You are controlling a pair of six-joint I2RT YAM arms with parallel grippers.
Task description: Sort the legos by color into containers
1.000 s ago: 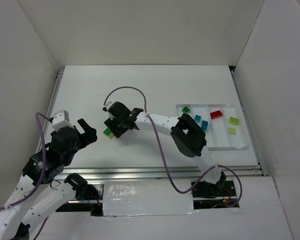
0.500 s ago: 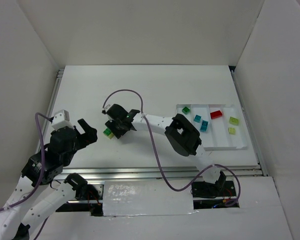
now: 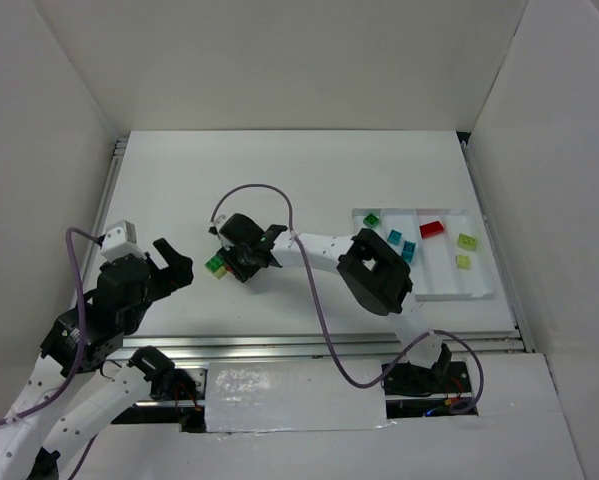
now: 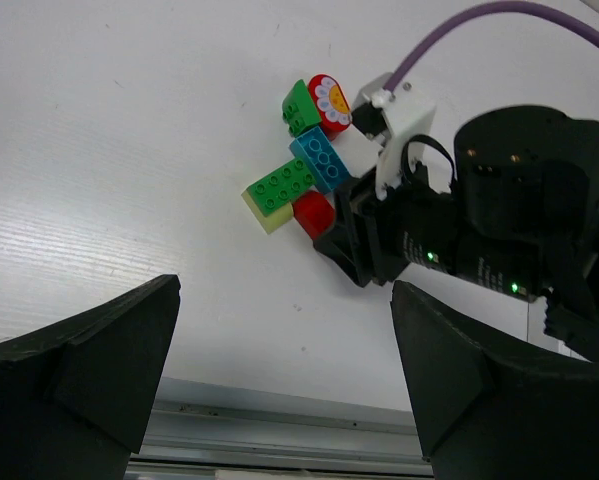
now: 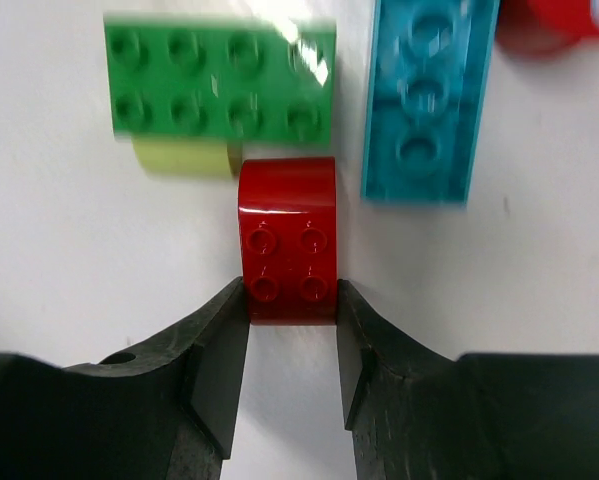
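Note:
A small red lego [image 5: 288, 235] lies on the table with my right gripper [image 5: 290, 300] shut on its near end, both fingers pressed against its sides. Just beyond it lie a long green lego [image 5: 219, 92] on top of a pale yellow-green one [image 5: 179, 157], and a teal-blue lego [image 5: 424, 100]. In the left wrist view the same cluster [image 4: 299, 185] also holds a small green lego [image 4: 299, 108] and a red flower piece [image 4: 330, 98]. My left gripper [image 4: 284, 380] hangs open over the table's near left, apart from the cluster. The containers are the compartments of the white tray [image 3: 479, 292] at the right.
The tray's compartments hold a green lego [image 3: 372, 220], two teal ones [image 3: 394, 237], a red one [image 3: 432, 229] and two yellow-green ones [image 3: 466, 241]. White walls enclose the table. A metal rail [image 3: 309, 345] runs along the near edge.
My right gripper's fingers have drawn together around the red lego, and that arm has settled slightly over the cluster. The left arm has barely moved.

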